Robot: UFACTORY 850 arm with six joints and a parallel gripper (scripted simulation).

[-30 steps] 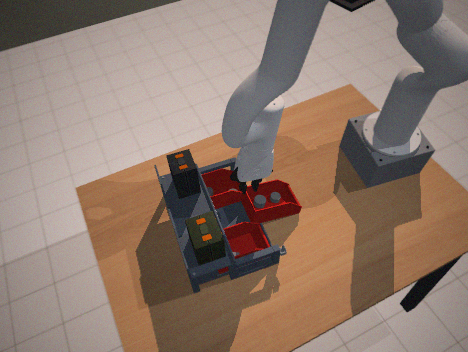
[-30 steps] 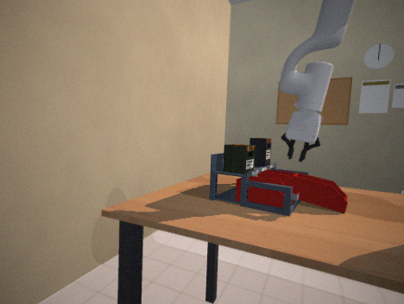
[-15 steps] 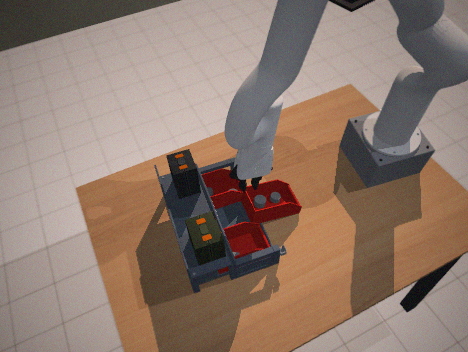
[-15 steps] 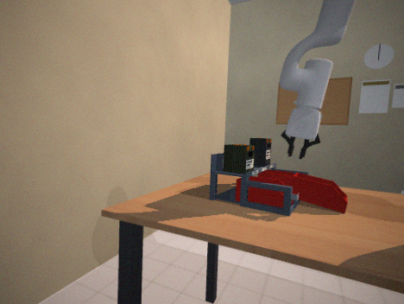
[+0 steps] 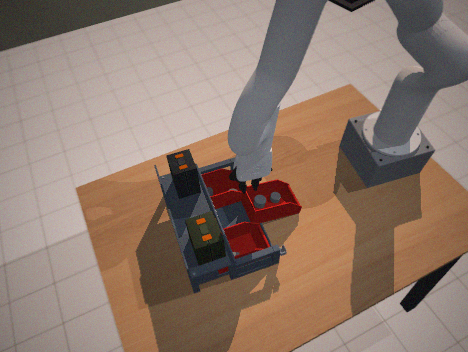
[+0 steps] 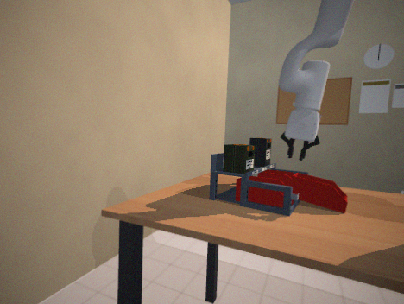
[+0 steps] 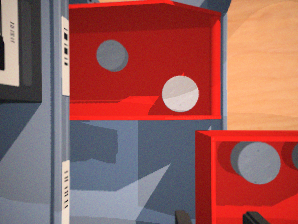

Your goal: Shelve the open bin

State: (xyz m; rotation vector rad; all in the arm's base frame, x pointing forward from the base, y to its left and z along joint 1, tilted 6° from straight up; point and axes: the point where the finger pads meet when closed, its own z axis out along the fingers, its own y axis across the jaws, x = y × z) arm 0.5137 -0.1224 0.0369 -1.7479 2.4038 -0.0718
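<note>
On the wooden table [image 5: 320, 280], a grey-blue shelf [image 5: 176, 220] is standing with two red bins in its lower level, one at the far end [image 5: 216, 181] and one at the near end [image 5: 246, 238], and a gap [image 5: 235, 214] is staying open between them. The open bin [image 5: 274, 201] is lying on the table just in front of this gap, set square to it, with its back end reaching into the opening; two grey round parts [image 5: 266, 199] are sitting inside it. In the side view this bin [image 6: 321, 192] is resting low beside the shelf frame [image 6: 243, 190], mostly outside of it. On the top board, a black box [image 5: 183, 172] and a dark green box [image 5: 206, 239] are standing, each with orange marks. The arm is hanging over the shelf, and the gripper [image 6: 300, 148] is hovering in the air above the bins, touching nothing. Its fingers are standing partly apart, with nothing between them. In the wrist view, the camera is looking straight down: the far bin [image 7: 145, 65] is showing one dark grey part [image 7: 112, 55] and one lighter part [image 7: 180, 93], and a corner of the open bin [image 7: 205, 175] with a grey part [image 7: 258, 163] is appearing at the lower right. The arm's grey base [image 5: 365, 170] is sitting at the table's far right side.
</note>
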